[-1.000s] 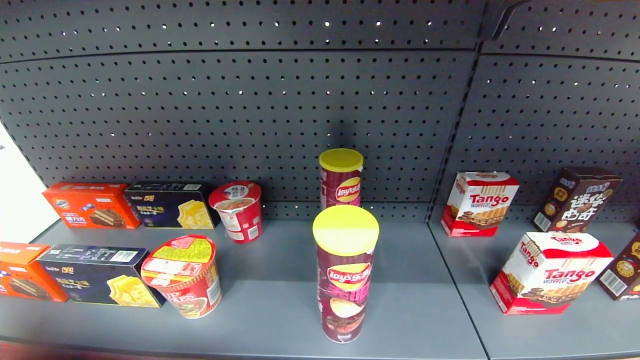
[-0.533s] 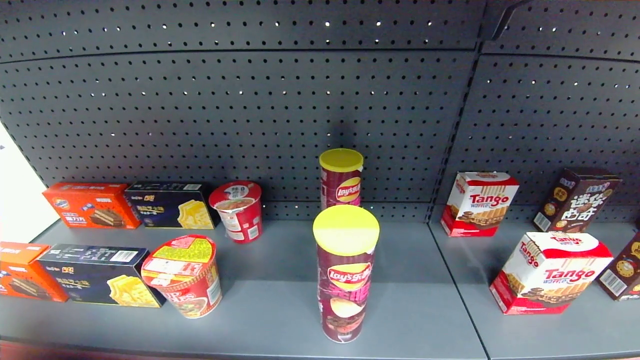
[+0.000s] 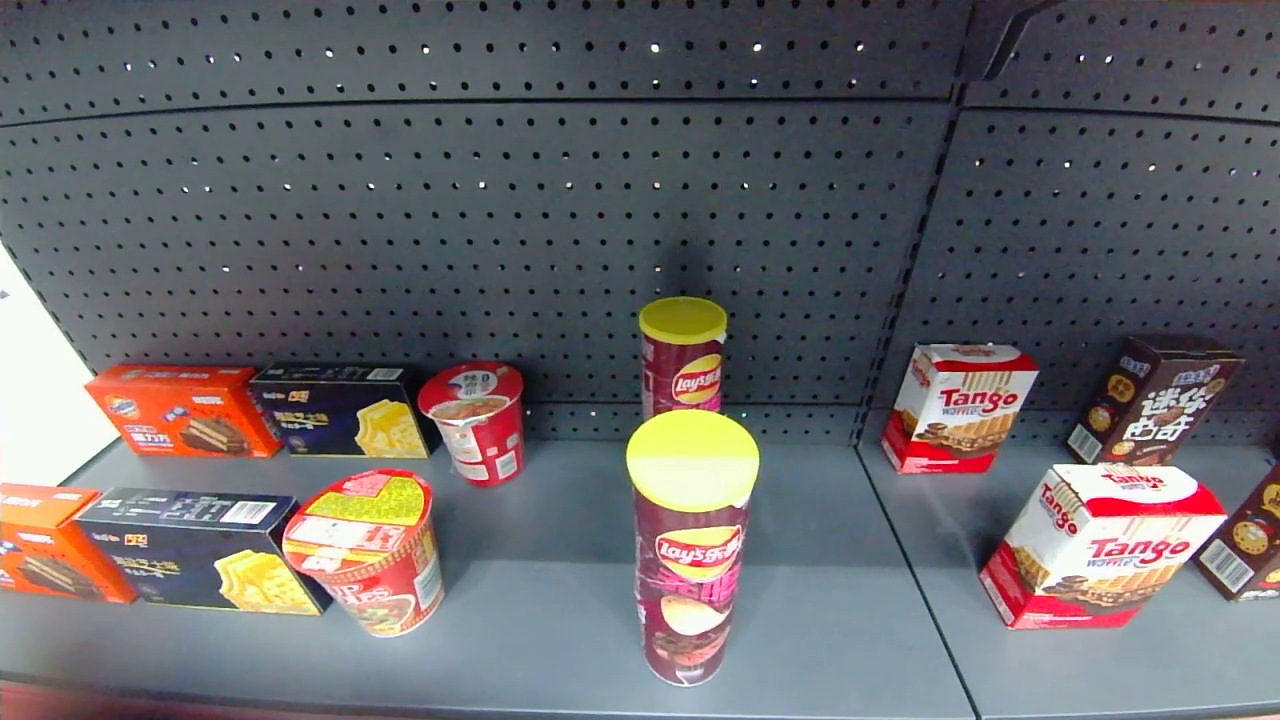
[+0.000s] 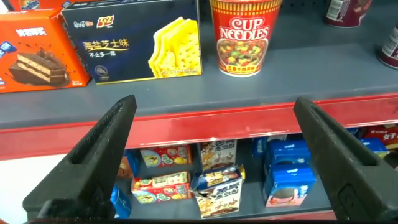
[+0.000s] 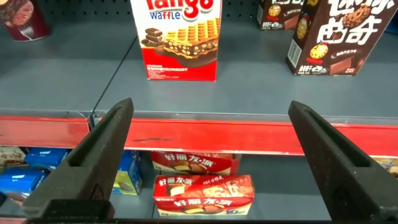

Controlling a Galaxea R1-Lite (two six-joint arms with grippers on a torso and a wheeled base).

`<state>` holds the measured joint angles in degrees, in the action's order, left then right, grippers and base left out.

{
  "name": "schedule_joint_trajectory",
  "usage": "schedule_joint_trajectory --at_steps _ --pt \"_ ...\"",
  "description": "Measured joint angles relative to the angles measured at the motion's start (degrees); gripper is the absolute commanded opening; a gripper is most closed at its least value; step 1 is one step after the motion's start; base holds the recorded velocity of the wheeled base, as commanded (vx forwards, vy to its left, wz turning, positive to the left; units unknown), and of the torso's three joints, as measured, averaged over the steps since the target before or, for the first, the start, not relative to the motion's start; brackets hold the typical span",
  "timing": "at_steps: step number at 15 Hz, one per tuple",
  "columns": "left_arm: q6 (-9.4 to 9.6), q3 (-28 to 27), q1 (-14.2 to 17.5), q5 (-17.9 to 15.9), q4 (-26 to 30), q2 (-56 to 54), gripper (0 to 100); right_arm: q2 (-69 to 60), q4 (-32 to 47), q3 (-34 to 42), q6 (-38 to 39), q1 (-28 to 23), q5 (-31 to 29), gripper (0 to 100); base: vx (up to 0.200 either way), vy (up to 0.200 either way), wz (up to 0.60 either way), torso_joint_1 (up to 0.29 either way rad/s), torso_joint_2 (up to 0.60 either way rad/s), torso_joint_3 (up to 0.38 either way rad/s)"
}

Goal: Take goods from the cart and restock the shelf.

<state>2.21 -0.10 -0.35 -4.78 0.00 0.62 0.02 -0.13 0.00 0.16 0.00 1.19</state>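
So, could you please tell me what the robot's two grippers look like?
Both the left gripper and the right gripper have two matte black fingers, broad and wedge-shaped, tapering toward the tips, with a slightly grainy surface.

This is a shop. A long grey metal shelf (image 3: pixel 560 610) has a back wall (image 3: pixel 400 200) full of little holes right behind it. On the shelf stand snacks to buy, one behind the other: chip cans (image 3: pixel 690 545), noodle cups (image 3: pixel 370 555) and wafer boxes (image 3: pixel 1095 550). A red strip (image 4: pixel 211 124) runs along the shelf's front edge. Below the shelf sit more snack boxes (image 5: pixel 202 193).
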Motion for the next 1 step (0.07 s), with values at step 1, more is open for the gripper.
schedule_joint_trajectory --at_steps 1 --pt "0.0 0.0 0.0 0.0 0.0 0.0 100 0.0 0.0 0.0 0.0 0.0 0.0 100 0.0 0.0 0.0 0.0 0.0 0.0"
